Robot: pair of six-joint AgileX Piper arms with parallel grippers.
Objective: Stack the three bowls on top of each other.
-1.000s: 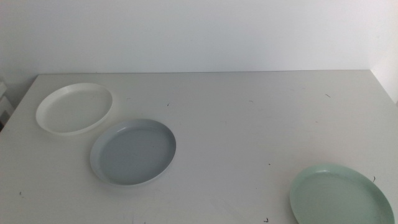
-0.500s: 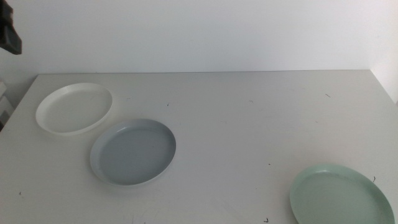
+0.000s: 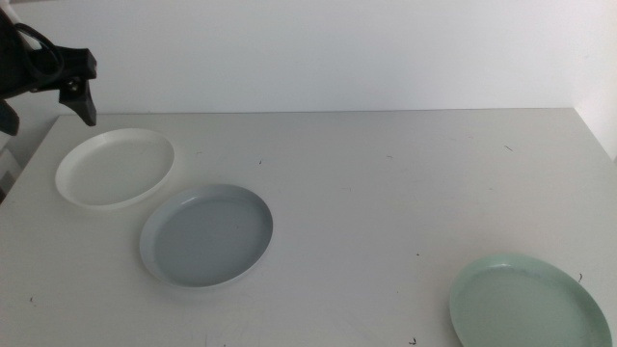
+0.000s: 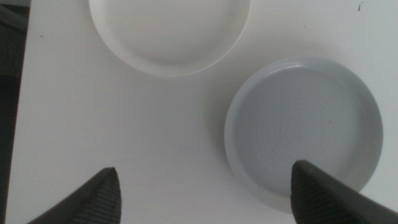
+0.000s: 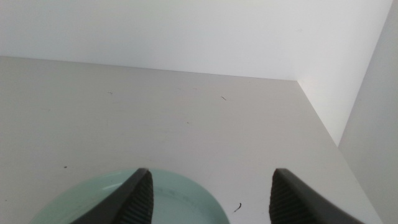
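**White worktop, three bowls apart, nothing stacked yet**

White on white is my worry. The white bowl (image 3: 116,168) barely stands out from the worktop (image 3: 386,193), so I could misjudge its low rim and push the bowl instead of catching it. All three rims are shallow and look like smooth plastic; I expect a pinch on the edge to slip or tip the bowl if the fingers bite too little.

My left gripper (image 4: 205,186) hangs above the far-left part of the worktop, fingers spread wide and holding nothing. Its wrist view looks straight down on the white bowl and the pale grey-blue bowl (image 3: 206,236), which lie just beside each other with a thin gap between them, so closing on one risks nudging the other.

My right gripper (image 5: 210,190) waits low at the near-right corner, fingers also released and empty, with the mint green bowl (image 3: 530,304) just ahead of them. That bowl sits well apart from the other two, at the near edge of the worktop, and a clumsy drag could send it off.

All three bowls are round, equal in size, upright and empty. The grey-blue one shows faint concentric rings on its floor.
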